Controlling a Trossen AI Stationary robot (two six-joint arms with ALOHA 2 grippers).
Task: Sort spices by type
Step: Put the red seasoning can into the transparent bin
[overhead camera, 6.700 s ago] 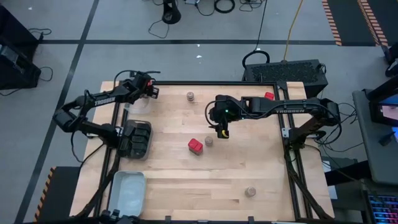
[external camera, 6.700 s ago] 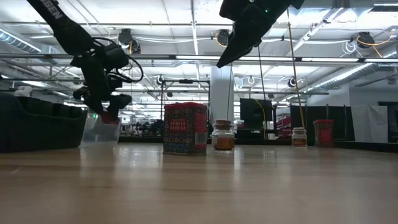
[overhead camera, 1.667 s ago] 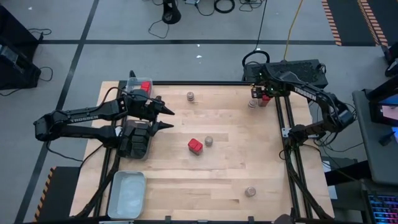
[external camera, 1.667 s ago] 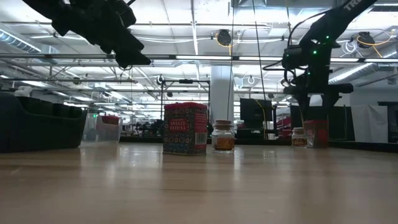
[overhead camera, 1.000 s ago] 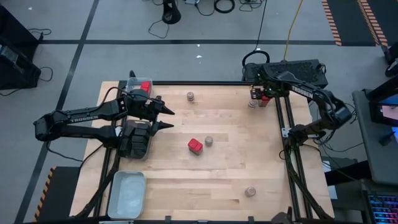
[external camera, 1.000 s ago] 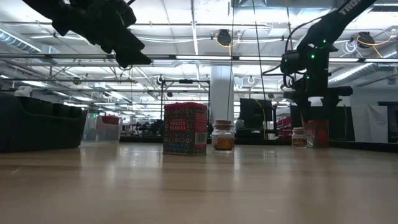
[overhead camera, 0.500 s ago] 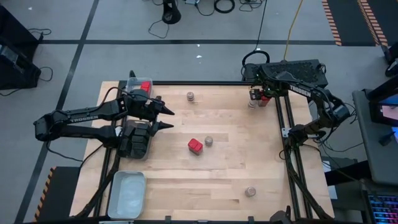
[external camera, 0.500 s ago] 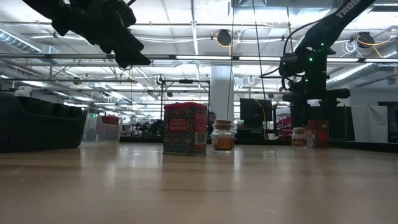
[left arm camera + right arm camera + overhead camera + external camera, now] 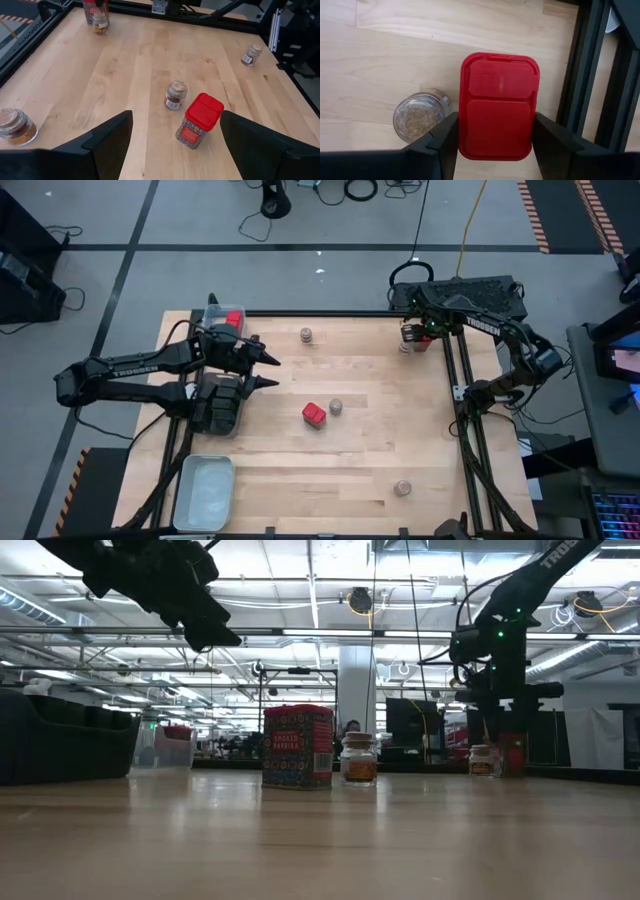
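At the table's far right corner a red tin (image 9: pixel 426 338) stands next to a tan-lidded jar (image 9: pixel 419 117). My right gripper (image 9: pixel 497 137) comes down over this tin, shut on it. My left gripper (image 9: pixel 270 370) hangs open above the table's left part, pointing toward the middle and touching nothing. There a second red tin (image 9: pixel 200 120) and a jar (image 9: pixel 176 94) stand side by side on their bases. One more jar (image 9: pixel 306 334) stands at the far edge, another (image 9: pixel 403 487) near the front right. My right gripper pinches the corner red tin between its two fingers, one on each long side (image 9: pixel 464 135) just below the red lid. The fingers point down from above and lie across the tin. The tin stands upright on the table.
Along the left edge lie a clear tray (image 9: pixel 236 310) holding a red tin, a dark tray (image 9: pixel 218 402) under my left arm and a pale tray (image 9: pixel 205 490) at the front. A black frame rail (image 9: pixel 580 75) runs close beside the held tin. Bare wood lies between the standing containers.
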